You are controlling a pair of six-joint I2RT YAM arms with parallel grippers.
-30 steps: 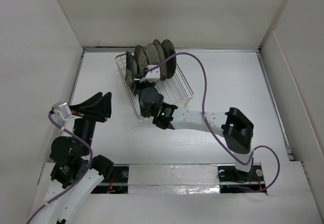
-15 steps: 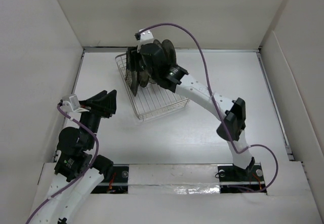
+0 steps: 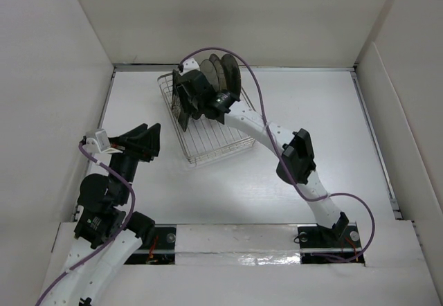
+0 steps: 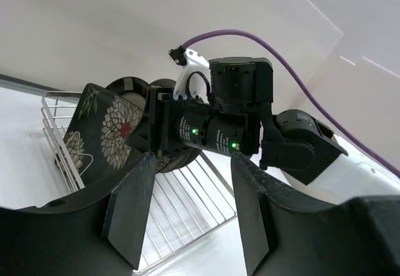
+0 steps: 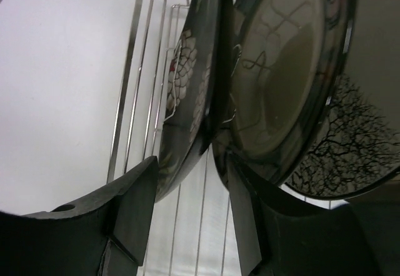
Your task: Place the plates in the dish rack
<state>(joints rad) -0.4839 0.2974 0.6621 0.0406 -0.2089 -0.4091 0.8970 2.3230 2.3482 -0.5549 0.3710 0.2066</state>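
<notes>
— Where is the black rounded-square floral plate (image 4: 103, 132)?
— Upright on edge in the silver wire dish rack (image 3: 216, 142), at its far end. A round brown-rimmed glossy plate (image 5: 281, 70) and a grey branch-patterned plate (image 5: 356, 145) stand just beside it.
— And the right gripper (image 5: 187, 176)?
— Spread wide around the black plate's lower edge, not clamped on it.
— The left gripper (image 4: 190, 188)?
— Wide too, holding nothing, above the white counter (image 3: 311, 112) left of the rack.

Upright black floral plate (image 5: 187, 95) in wire rack (image 5: 134, 57), brown-rimmed plate (image 5: 287, 82) just beside it, pincer (image 5: 190, 182) spread wide below them
</notes>
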